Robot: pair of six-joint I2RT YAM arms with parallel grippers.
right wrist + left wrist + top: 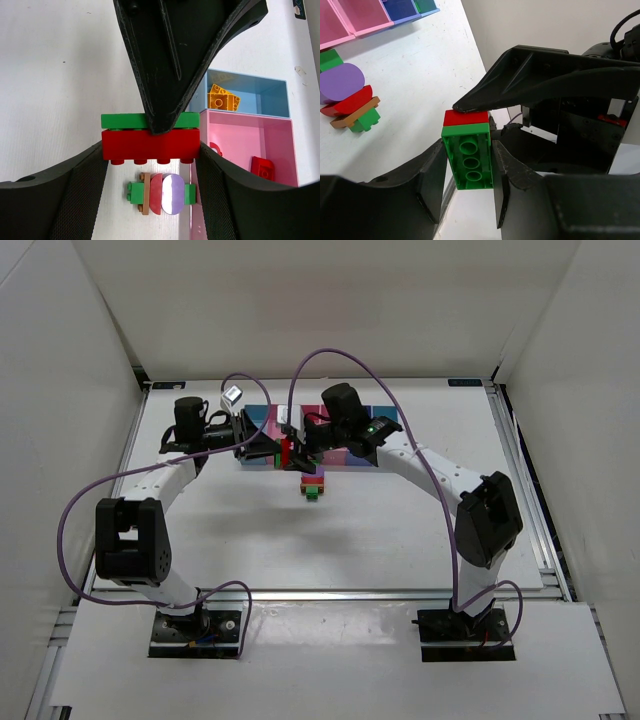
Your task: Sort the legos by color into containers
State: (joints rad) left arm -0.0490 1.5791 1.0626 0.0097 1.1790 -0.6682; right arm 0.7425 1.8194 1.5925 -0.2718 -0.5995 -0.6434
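The joined pair is a green lego (468, 165) and a red lego (150, 145), each a long, flat block, stuck face to face with their edges lined up. Their shared long axis runs about near to far. The green one sits on the left arm's side and the red on the right arm's side.

In the left wrist view the green lego shows its hollow underside with 3 round tubes, and a strip of red shows at its far end. In the right wrist view the red lego's studs line its lower edge, turned away from the green.

The left gripper (268, 447) is clenched on the green lego, with 1 finger on each long side. The right gripper (305, 445) grasps the red lego end to end, its fingers pressed on the 2 short faces.

The pair hangs in the air over the near edge of the tray (262, 415), toward its left part.

Just nearer, on the table (400, 530), lies a small stack (162, 194) of green, orange, red and purple pieces. The light blue compartment (260, 95) holds an orange lego (223, 97). The pink compartment (240, 140) beside it holds a red piece (262, 167).
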